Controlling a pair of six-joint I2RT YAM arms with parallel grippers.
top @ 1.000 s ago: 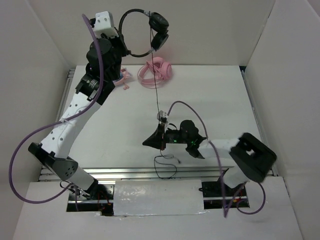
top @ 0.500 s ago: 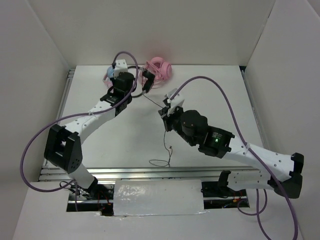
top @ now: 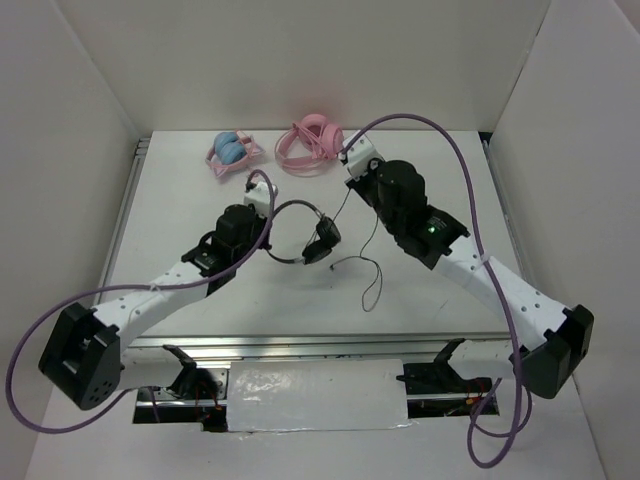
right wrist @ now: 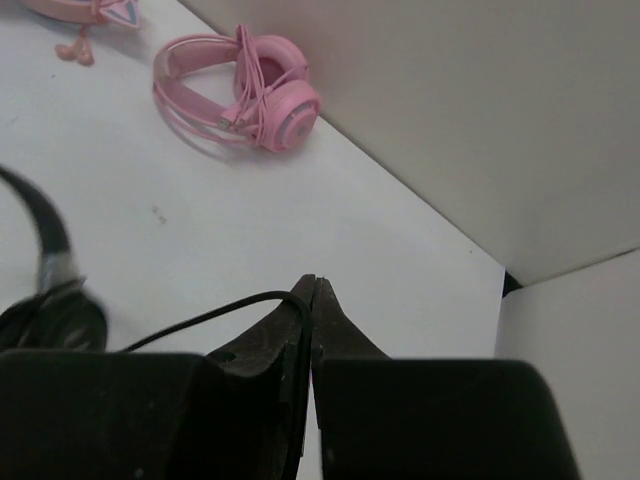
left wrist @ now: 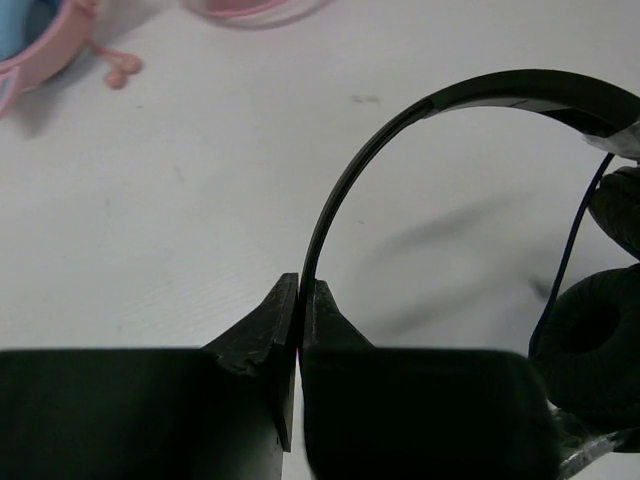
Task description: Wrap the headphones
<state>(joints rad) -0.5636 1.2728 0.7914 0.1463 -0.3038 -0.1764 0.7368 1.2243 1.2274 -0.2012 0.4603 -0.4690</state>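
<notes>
The black headphones [top: 320,241] hang low over the table's middle. My left gripper [top: 274,208] is shut on their thin headband [left wrist: 400,125]; in the left wrist view the band runs straight up from between the closed fingertips [left wrist: 300,292], with the earcups [left wrist: 592,335] at the right. My right gripper [top: 348,186] is shut on the thin black cable [right wrist: 200,318], behind and right of the earcups. From there the cable [top: 372,262] drops in a loose loop onto the table, its plug end near the earcups.
All-pink headphones [top: 310,143] lie at the back centre and also show in the right wrist view [right wrist: 250,95]. Pink headphones with blue earcups [top: 232,150] lie at the back left. White walls close in the left, back and right sides.
My left arm has come down from high at the back and brought the headphones low over the table's middle. My right arm has swung from near the front to the back with the cable.
</notes>
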